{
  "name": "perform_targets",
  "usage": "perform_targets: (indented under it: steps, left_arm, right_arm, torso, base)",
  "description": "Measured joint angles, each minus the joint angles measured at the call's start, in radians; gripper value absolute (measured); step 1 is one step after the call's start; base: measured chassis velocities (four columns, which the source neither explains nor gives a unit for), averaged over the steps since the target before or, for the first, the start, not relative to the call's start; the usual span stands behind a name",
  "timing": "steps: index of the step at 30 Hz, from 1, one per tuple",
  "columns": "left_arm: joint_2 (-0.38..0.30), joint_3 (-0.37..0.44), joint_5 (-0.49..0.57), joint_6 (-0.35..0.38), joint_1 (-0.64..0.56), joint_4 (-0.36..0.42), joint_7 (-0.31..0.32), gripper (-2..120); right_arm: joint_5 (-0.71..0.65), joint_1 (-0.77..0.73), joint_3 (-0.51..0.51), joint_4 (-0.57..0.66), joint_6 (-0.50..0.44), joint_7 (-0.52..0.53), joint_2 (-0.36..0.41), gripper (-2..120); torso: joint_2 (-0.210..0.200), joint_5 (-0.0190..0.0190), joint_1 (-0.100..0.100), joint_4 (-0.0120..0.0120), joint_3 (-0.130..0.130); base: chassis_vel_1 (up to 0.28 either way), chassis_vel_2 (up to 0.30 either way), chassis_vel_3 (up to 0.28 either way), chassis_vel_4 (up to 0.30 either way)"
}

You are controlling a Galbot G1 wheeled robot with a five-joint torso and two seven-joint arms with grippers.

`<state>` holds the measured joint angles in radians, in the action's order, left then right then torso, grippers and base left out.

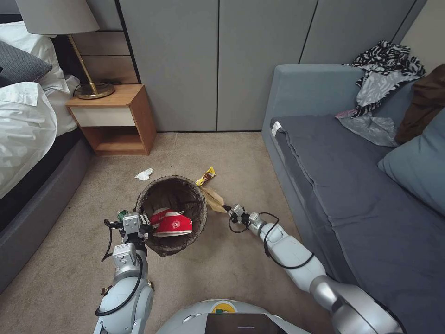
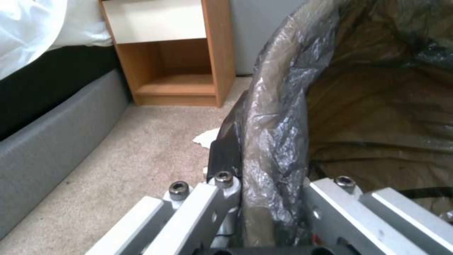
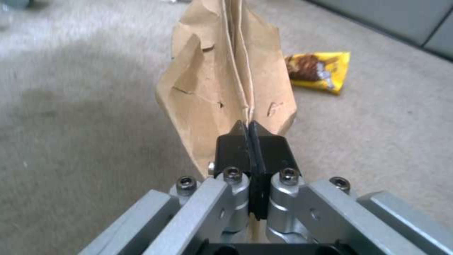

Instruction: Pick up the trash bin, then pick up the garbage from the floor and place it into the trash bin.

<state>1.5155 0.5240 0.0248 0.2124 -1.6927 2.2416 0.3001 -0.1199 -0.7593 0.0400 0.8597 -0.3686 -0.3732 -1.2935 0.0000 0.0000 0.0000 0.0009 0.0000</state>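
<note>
The right gripper (image 3: 248, 131) was clenched on the edge of the paper bag (image 3: 222, 81), just beside the bin (image 1: 170, 214). The left gripper (image 1: 144, 227) clamped the bin's bag-lined rim; red wrappers (image 1: 172, 223) lay inside. A yellow packet (image 1: 206, 176) and a tissue (image 1: 144, 174) lay on the carpet (image 1: 222, 260) nearby.

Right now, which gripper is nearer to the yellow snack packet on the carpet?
Right. The right gripper, pinching the tan paper bag, is beside the packet; the left gripper grips the bin's left rim.
</note>
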Motion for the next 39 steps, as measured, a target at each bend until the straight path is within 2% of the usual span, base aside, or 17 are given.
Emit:
perform_targets:
  steps: [2,10,12,13,15,16,19,20,25,27,30,35,36,37,39]
  left_arm:
    - [0.000,0.000,0.000,0.000,0.000,0.000,0.000,3]
    - [-0.004,0.002,0.003,0.001,-0.001,0.001,0.001,3]
    - [-0.004,0.000,0.003,0.001,-0.001,-0.003,0.001,3]
    - [-0.004,0.000,0.003,0.001,-0.001,-0.003,0.001,3]
    - [-0.004,-0.004,0.002,0.001,-0.001,-0.010,0.001,3]
    - [-0.004,-0.004,0.002,0.001,-0.001,-0.010,0.001,3]
    - [-0.004,-0.009,0.001,0.001,-0.001,-0.012,0.001,3]
    - [-0.004,-0.009,0.001,0.001,-0.001,-0.012,0.001,3]
    - [-0.008,-0.011,0.000,0.001,-0.001,-0.016,0.002,3]
    - [-0.008,-0.012,0.000,0.000,-0.002,-0.017,0.002,3]
    - [-0.009,-0.021,0.000,0.000,-0.003,-0.023,0.002,3]
    - [-0.008,-0.033,0.008,0.003,-0.005,-0.025,0.002,3]
    - [-0.008,-0.043,0.013,0.008,-0.006,-0.025,0.001,3]
    - [-0.008,-0.043,0.013,0.008,-0.006,-0.025,0.001,3]
    - [-0.006,-0.053,0.014,0.013,-0.006,-0.022,0.000,3]
  right_arm:
    - [0.000,-0.008,-0.006,0.010,0.000,0.002,0.002,0]
    - [-0.027,-0.131,-0.139,0.138,-0.029,0.028,0.016,0]
    - [-0.065,-0.184,-0.192,0.230,-0.038,0.037,0.022,0]
    - [-0.065,-0.184,-0.192,0.230,-0.038,0.037,0.022,0]
    - [-0.095,-0.233,-0.238,0.341,-0.039,0.049,0.029,0]
    - [-0.095,-0.233,-0.238,0.341,-0.039,0.049,0.029,0]
    - [-0.122,-0.292,-0.291,0.488,-0.039,0.060,0.043,0]
    - [-0.122,-0.292,-0.291,0.488,-0.039,0.060,0.043,0]
    - [-0.153,-0.372,-0.344,0.677,-0.037,0.065,0.068,0]
    - [-0.157,-0.382,-0.348,0.706,-0.036,0.065,0.070,0]
    - [-0.175,-0.431,-0.352,0.853,-0.026,0.066,0.087,0]
    - [-0.176,-0.464,-0.321,0.971,-0.011,0.066,0.111,0]
    - [-0.169,-0.476,-0.275,1.033,0.003,0.075,0.131,0]
    - [-0.169,-0.476,-0.275,1.033,0.003,0.075,0.131,0]
    - [-0.144,-0.475,-0.194,1.069,0.019,0.089,0.150,0]
  torso:
    - [0.000,0.0000,0.000,0.0000,0.000]
    - [0.000,0.0002,0.000,0.0001,0.000]
    - [0.000,0.0002,0.000,-0.0001,0.000]
    - [0.000,0.0002,0.000,-0.0001,0.000]
    - [0.000,0.0000,0.000,0.0002,0.000]
    - [0.000,0.0000,0.000,0.0002,0.000]
    - [0.000,0.0000,0.000,0.0001,0.000]
    - [0.000,0.0000,0.000,0.0001,0.000]
    - [0.000,0.0000,0.000,-0.0001,0.000]
    - [0.000,0.0002,0.000,-0.0001,0.000]
    - [0.000,0.0001,0.000,0.0000,0.000]
    - [0.000,0.0000,0.000,0.0000,0.000]
    - [0.000,-0.0001,0.000,0.0000,0.000]
    - [0.000,-0.0001,0.000,0.0000,0.000]
    - [0.000,-0.0001,0.000,0.0000,0.000]
  base:
    - [0.000,0.000,0.000,0.000]
    - [0.000,0.000,0.000,0.000]
    - [0.000,0.000,0.000,0.000]
    - [0.000,0.000,0.000,0.000]
    - [0.000,0.000,0.000,0.000]
    - [0.000,0.000,0.000,0.000]
    - [0.000,0.000,0.000,0.000]
    - [0.000,0.000,0.000,0.000]
    - [0.000,0.000,0.000,0.000]
    - [0.000,0.000,0.000,0.000]
    - [0.000,0.000,0.000,0.000]
    - [0.000,0.000,0.000,0.000]
    - [0.000,0.000,0.000,0.000]
    - [0.000,0.000,0.000,0.000]
    - [0.000,0.000,0.000,0.000]
